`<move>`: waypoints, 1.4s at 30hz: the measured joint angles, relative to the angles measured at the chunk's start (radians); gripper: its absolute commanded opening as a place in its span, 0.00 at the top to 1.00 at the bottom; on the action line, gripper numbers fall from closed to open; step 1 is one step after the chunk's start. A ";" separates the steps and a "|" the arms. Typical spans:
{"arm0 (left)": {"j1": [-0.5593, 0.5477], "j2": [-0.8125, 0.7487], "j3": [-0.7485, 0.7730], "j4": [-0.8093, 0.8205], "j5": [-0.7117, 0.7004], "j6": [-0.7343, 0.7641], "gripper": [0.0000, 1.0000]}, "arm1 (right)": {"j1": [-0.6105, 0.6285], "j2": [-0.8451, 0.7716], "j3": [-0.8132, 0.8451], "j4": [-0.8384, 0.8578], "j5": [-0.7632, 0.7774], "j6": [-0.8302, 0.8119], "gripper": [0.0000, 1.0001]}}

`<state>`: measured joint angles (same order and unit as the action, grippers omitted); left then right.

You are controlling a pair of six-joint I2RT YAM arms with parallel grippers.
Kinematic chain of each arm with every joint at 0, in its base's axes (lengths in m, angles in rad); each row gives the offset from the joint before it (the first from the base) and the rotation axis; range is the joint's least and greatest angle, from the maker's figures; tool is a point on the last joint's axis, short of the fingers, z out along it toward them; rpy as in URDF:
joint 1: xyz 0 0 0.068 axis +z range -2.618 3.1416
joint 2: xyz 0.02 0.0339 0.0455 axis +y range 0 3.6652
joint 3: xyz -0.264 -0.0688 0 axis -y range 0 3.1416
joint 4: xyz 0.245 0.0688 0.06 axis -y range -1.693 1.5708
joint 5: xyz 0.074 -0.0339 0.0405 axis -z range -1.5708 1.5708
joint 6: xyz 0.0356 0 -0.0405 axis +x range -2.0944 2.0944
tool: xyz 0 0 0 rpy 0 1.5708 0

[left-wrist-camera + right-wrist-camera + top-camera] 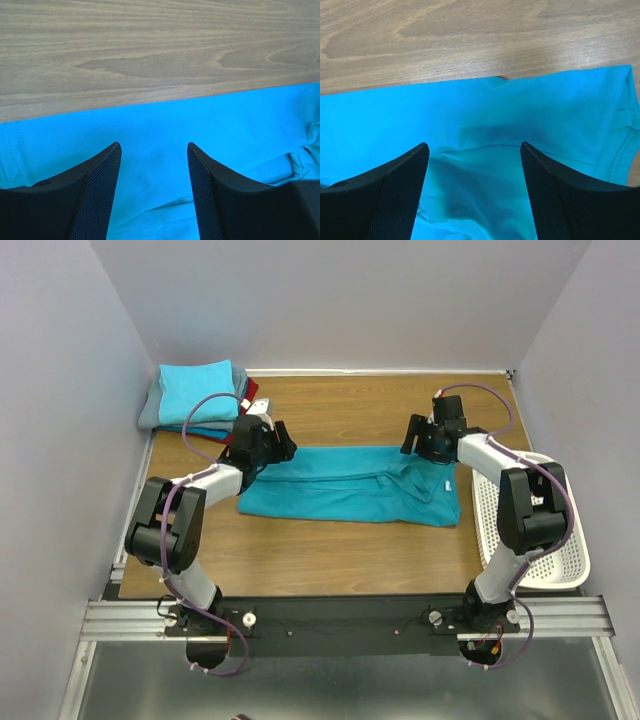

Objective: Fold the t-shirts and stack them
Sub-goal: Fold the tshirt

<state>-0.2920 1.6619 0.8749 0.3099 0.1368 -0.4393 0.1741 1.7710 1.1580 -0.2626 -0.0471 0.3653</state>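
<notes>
1. Top view, and only here do we get the whole picture: one teal t-shirt [350, 495] lies flat mid-frame on the table [330, 550], one folded stack [195, 395] sits upper left, and one basket [535, 540] is at right.
2. Left wrist: the left gripper [154, 150] is partly open and holds nothing. Teal cloth fills the lower frame.
3. Right wrist: the right gripper [475, 150] is wide, and empty too, over a creased fold.

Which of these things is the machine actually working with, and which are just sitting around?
Part of the job:
teal t-shirt, spread on the table
stack of folded t-shirts, back left
left gripper and right gripper, both open over the shirt

Just lying about:
white basket, right edge
</notes>
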 measured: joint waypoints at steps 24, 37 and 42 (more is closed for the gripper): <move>0.000 0.007 -0.167 0.056 -0.006 0.007 0.37 | 0.116 -0.241 -0.272 0.039 -0.068 0.027 0.21; 0.000 -0.092 -0.206 0.053 -0.011 0.007 0.37 | 0.154 -0.266 -0.331 0.026 -0.077 0.035 0.17; -0.006 -0.110 -0.172 0.047 -0.011 0.006 0.37 | 0.154 -0.320 -0.286 -0.004 -0.064 0.038 0.12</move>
<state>-0.2985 1.5520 0.7025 0.3573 0.1257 -0.4332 0.3283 1.4509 0.8719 -0.2668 -0.1108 0.4030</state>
